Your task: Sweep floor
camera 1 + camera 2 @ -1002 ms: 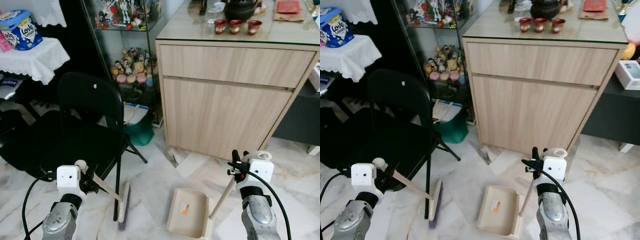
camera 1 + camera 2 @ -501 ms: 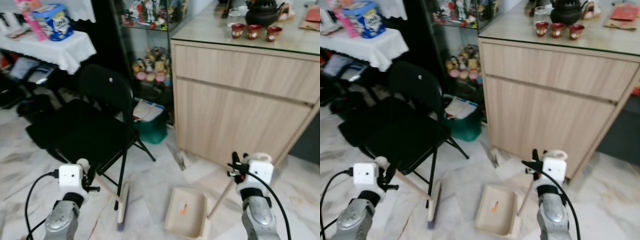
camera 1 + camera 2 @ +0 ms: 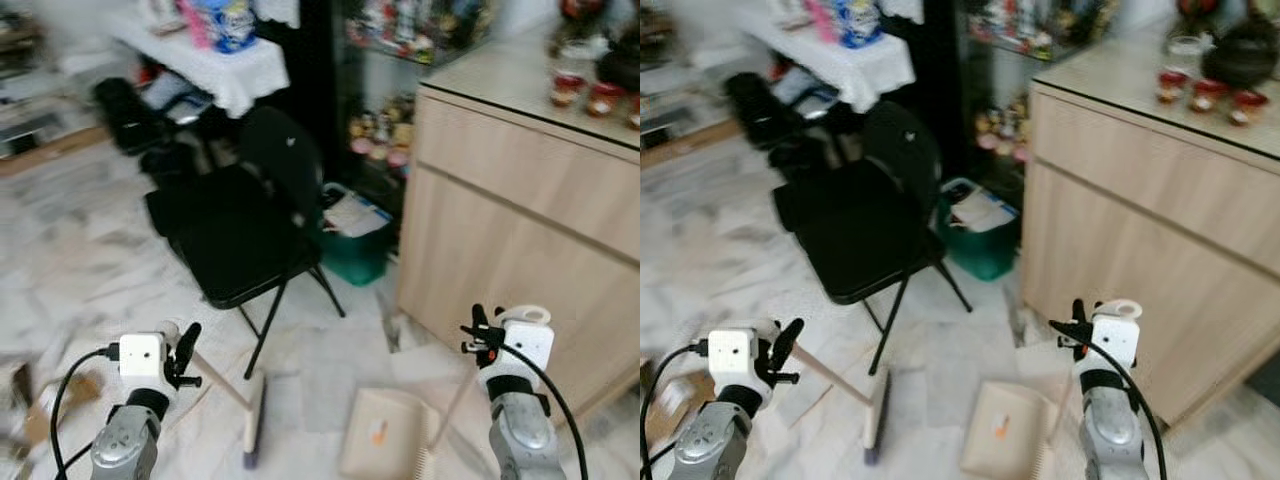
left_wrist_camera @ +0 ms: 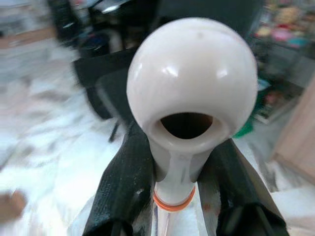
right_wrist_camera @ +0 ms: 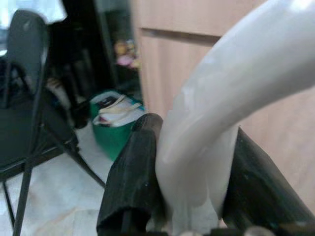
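Since a second ago the head camera has swung left, so the light wooden cabinet (image 3: 520,210) sits further right and more marble floor (image 3: 90,260) shows; broom and dustpan remain in the grippers. The left gripper (image 3: 178,352) is clamped on the cream broom with a wooden-toned handle and rounded white end knob (image 4: 191,83), its black fingers (image 4: 125,182) pressing either side of the neck just above an orange ring. The handle slants from that gripper forward and to the right, down to the narrow brush head (image 3: 254,420), which lies on the floor with its long axis running away from the robot. Just right of it rests the beige flat dustpan (image 3: 380,435), its pale handle rising obliquely to the right gripper (image 3: 478,335), which is closed on the curved white grip (image 5: 236,98). Ahead stands a black folding chair (image 3: 245,225), one leg near the brush head, with a green bin (image 3: 355,250) behind it beside the cabinet.
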